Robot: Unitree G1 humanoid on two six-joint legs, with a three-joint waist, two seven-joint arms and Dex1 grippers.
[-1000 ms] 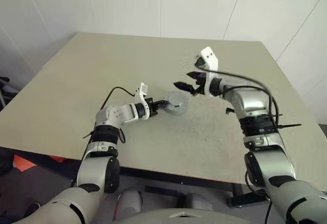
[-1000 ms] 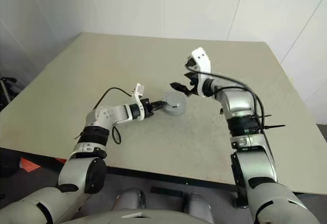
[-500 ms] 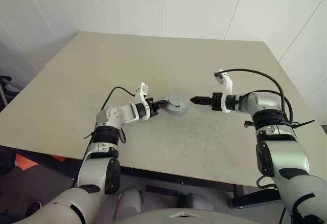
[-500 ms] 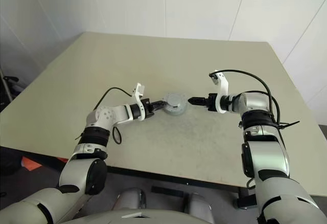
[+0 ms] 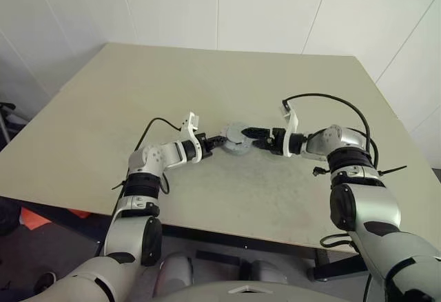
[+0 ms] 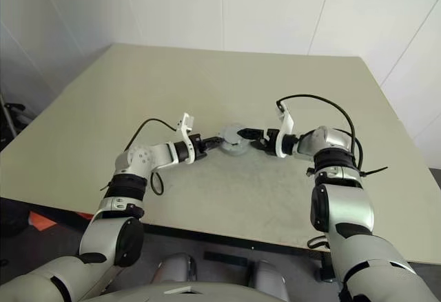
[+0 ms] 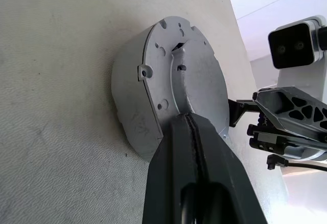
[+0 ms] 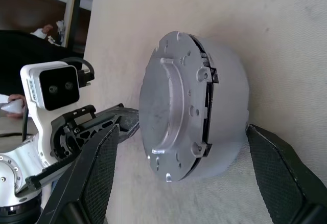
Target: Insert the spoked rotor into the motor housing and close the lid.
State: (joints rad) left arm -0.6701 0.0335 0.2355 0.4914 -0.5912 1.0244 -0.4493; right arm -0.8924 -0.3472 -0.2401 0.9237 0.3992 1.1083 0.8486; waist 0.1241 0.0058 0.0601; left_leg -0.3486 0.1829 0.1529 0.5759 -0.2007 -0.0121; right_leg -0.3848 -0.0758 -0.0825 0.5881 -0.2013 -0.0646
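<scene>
Between the 2 hands on the bench sits the motor housing, a short round grey cylinder with its lid down on top. With the lid down, the inside of the housing is hidden, so whether the spoked rotor lies within cannot be told. A narrow dark gap shows along part of the seam between lid and housing in the right wrist view, so how fully the lid is seated is hard to judge. In the head views the housing is small and partly covered by fingertips.

The left hand is clenched, its 2 black fingers pressed together with no gap, and their tips rest on the lid's top face near its rim; nothing sits between them.

The right hand is spread wide, 1 finger on either side of the housing, which lies between them. Whether either finger touches the housing wall cannot be made out. Just beyond the housing from this hand, the left hand's tips meet the lid.
</scene>
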